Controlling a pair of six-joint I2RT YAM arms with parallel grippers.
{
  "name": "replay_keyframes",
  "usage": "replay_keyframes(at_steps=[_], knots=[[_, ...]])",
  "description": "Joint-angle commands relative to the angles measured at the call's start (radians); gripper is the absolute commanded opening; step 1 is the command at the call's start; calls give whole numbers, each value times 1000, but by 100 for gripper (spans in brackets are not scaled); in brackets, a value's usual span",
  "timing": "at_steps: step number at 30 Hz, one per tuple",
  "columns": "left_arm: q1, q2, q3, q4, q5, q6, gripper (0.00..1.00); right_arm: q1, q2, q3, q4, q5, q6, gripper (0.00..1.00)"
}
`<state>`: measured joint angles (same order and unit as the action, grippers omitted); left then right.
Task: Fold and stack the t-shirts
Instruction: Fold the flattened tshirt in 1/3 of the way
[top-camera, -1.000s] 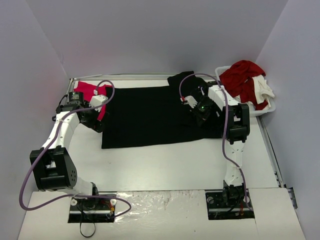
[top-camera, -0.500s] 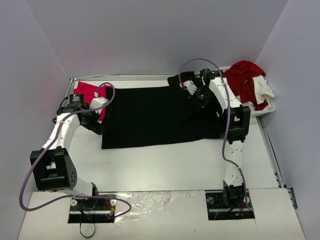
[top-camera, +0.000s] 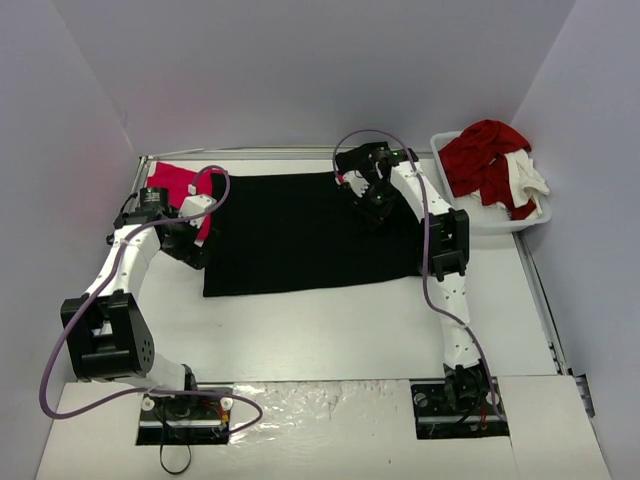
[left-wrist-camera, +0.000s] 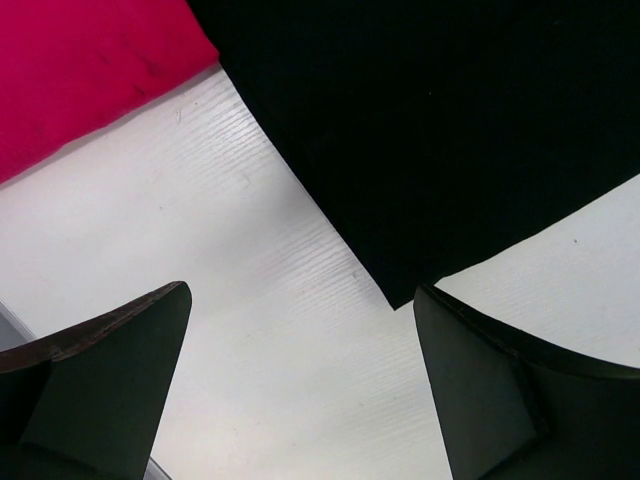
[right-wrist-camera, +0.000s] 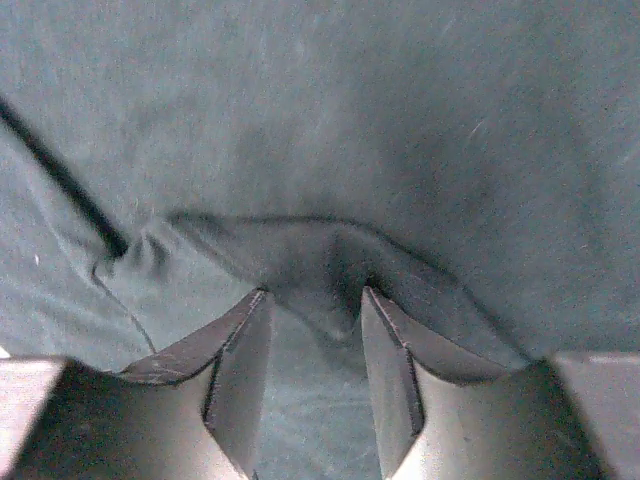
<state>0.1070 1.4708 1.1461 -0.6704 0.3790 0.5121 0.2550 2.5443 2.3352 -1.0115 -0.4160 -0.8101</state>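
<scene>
The large black t-shirt (top-camera: 290, 235) lies flat across the middle of the table. The pink-red t-shirt (top-camera: 172, 184) lies at the far left, partly under the black one's edge. My right gripper (top-camera: 372, 203) is over the black shirt's far right part. In the right wrist view my right gripper (right-wrist-camera: 315, 300) is shut on a raised fold of the black cloth (right-wrist-camera: 350, 120). My left gripper (top-camera: 195, 250) hangs open and empty at the shirt's left edge. In the left wrist view my left gripper (left-wrist-camera: 300, 340) is over bare table, by the black shirt's corner (left-wrist-camera: 450, 130) and the pink-red shirt (left-wrist-camera: 80, 70).
A white basket (top-camera: 497, 222) at the far right holds a heap of red and white clothes (top-camera: 490, 160). Walls close the table on the left, back and right. The bare white tabletop (top-camera: 330, 330) runs between the black shirt and the arm bases.
My right gripper has moved left and towards the back, drawing the black shirt's right part inward over the body. The piece that stuck out at the far right is gone. The left arm has not moved.
</scene>
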Motion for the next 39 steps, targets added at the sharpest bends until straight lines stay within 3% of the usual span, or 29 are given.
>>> replay_keyframes(at_steps=[1, 6, 13, 14, 16, 17, 22, 28, 32, 39], knots=[[5, -7, 4, -1, -17, -11, 94, -2, -41, 23, 22, 2, 15, 39], [5, -41, -2, 15, -55, -30, 98, -2, -250, -182, 285, 69, 115, 45], [3, -194, -54, 60, -71, 6, 94, -5, -550, -383, 502, 199, 216, 54], [3, -237, -62, 63, -74, 12, 94, -5, -638, -416, 563, 251, 224, 68], [3, -276, -68, 57, -75, 35, 94, -5, -720, -497, 602, 284, 236, 83], [2, -309, -69, 45, -69, 40, 94, -6, -758, -514, 606, 280, 245, 100], [2, -385, -78, -12, 23, 66, 95, -48, -947, -664, 579, 180, 362, 100], [-9, -425, -137, -81, 216, 121, 100, -48, -1142, -1005, 508, 244, 282, 97], [-36, -406, -187, -94, 173, 213, 89, -48, -1269, -1174, 505, 338, 275, 95], [-67, -428, -348, 49, 61, 347, 88, -77, -1303, -1310, 556, 398, 321, 96]])
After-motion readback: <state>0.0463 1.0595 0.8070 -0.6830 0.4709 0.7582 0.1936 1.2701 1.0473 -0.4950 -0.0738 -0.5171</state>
